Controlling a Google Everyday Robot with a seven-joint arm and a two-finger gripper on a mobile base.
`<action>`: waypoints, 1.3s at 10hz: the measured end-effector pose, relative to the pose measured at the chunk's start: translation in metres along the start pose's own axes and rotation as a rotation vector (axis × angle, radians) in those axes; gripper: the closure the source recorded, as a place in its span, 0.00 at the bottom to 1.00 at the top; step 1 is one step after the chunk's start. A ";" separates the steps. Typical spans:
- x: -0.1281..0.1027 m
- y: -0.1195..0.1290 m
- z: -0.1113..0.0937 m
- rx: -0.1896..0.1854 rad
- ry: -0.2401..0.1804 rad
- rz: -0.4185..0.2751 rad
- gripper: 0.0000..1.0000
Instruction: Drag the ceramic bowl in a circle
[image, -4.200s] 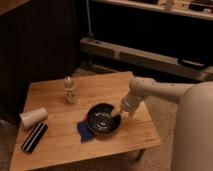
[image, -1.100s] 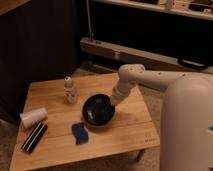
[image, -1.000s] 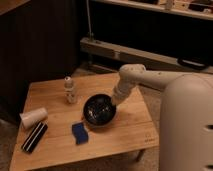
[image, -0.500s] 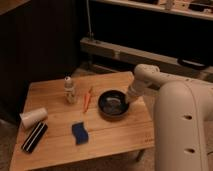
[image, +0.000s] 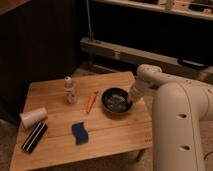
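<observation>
White paper cup lies on its side at the tabletop left edge, with a dark flat bar just in front. Blue sponge, small bottle and orange carrot hold the middle. Ceramic bowl sits near the right edge, open wood in front. Gripper meets the bowl's right rim; its opening cannot be told.

The one camera sits up high and fairly near, looking down past the robot's big white arm at 5 o'clock onto the small light wooden table, where the gripper is at the 3 o'clock rim of the round shiny black ceramic bowl.
</observation>
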 end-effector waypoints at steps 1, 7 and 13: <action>0.000 0.000 0.000 0.000 0.000 0.000 0.81; 0.006 -0.001 -0.004 0.003 -0.016 0.011 0.81; 0.155 0.006 -0.116 0.057 -0.193 0.106 0.81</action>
